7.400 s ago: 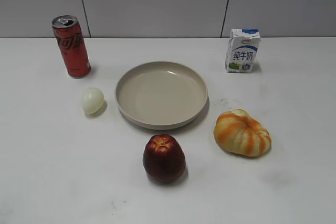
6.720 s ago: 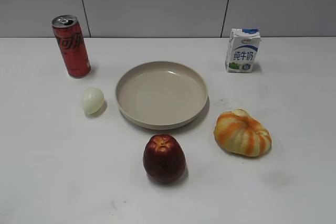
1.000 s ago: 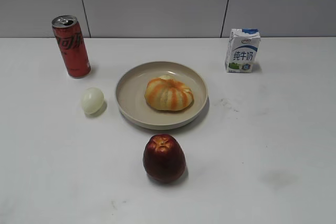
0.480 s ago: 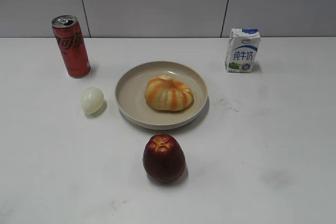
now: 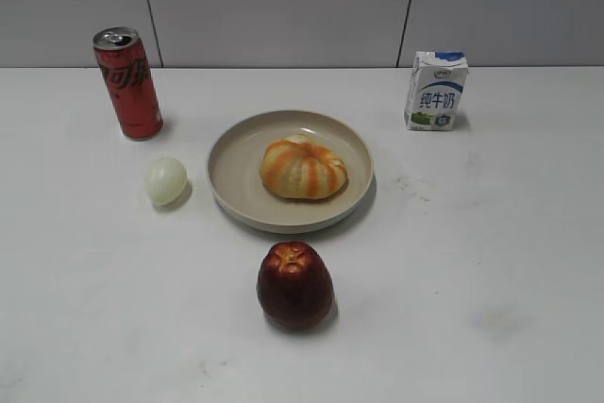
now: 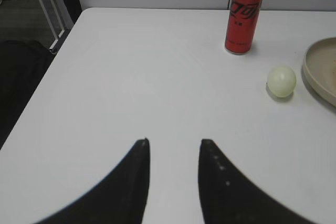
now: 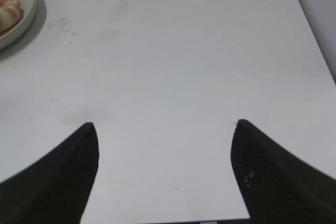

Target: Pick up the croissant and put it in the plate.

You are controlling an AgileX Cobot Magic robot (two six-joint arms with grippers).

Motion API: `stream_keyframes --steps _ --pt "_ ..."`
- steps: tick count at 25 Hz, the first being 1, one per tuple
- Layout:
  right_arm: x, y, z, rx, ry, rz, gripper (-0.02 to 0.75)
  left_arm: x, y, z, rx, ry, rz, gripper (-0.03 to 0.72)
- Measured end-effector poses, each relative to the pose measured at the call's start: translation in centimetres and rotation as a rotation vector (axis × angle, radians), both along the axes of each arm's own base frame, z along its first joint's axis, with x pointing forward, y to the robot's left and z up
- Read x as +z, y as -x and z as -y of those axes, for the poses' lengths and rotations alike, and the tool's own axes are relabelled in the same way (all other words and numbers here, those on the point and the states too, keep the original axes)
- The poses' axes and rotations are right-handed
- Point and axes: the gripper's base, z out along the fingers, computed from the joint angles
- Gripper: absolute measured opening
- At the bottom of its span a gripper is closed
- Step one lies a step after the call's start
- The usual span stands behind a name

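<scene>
We see the croissant (image 5: 303, 168) sitting inside the plate (image 5: 232, 190), a little right of centre and clear of the rim. The left claw (image 6: 173, 141) hangs over bare worktop (image 5: 491, 261), jaws narrowly apart; the right claw (image 7: 164, 124) gapes wide, gripping nothing. We judge the placing done: the sound finish is keeping both arms raised and clear of the apple (image 5: 295, 284) and the milk carton (image 5: 436, 91).

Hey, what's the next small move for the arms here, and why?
Probably none beyond staying parked: the orange-and-cream striped croissant already lies inside the round beige plate, and both the left claw and right claw hang open over bare white table, holding nothing.
</scene>
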Motion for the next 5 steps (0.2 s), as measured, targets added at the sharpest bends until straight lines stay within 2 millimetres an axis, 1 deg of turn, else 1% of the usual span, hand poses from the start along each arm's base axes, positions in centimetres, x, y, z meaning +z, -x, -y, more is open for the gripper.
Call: stream_keyframes --steps 2,5 --pt "-0.01 0.61 0.04 0.000 -0.003 0.037 0.594 0.00 0.00 0.00 0.000 0.000 0.000 0.231" --pt "-0.01 0.81 0.05 -0.001 -0.003 0.050 0.594 0.00 0.00 0.00 0.000 0.000 0.000 0.231"
